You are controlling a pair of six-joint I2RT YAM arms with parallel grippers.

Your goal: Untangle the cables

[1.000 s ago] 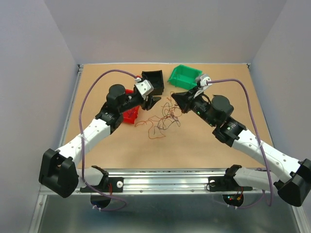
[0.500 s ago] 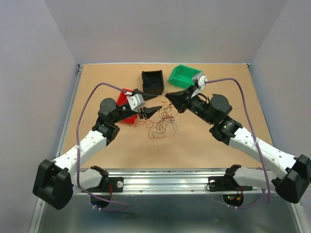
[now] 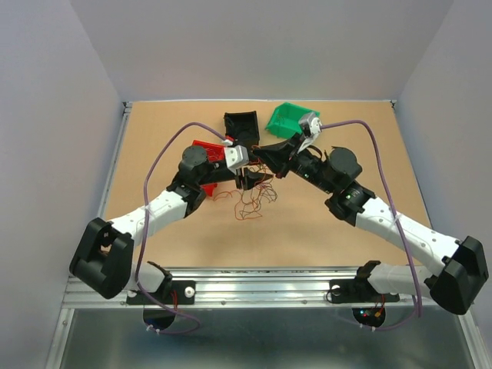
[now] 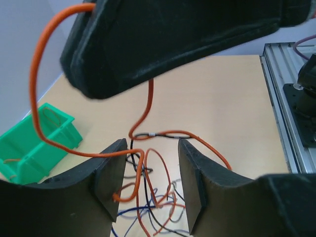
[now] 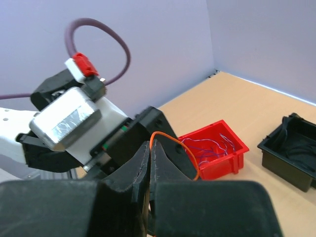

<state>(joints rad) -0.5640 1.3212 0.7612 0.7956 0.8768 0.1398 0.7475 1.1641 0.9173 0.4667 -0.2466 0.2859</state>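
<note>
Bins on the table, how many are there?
3: the red bin, partly under the left arm; the black bin at the back, middle; the green bin to its right. None seems hidden.

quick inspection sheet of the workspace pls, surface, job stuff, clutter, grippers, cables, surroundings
surface: tan table board, flat, no spills seen
job's things: thin wires tangled at centre; one orange wire lifted out of the pile
clutter: red bin with a few wires inside; black bin; green bin
grippers: left gripper open, orange wire between its fingers; right gripper shut on orange wire
cables: lavender arm cables arch clear of the pile
surroundings: grey walls; metal rail at near edge
</note>
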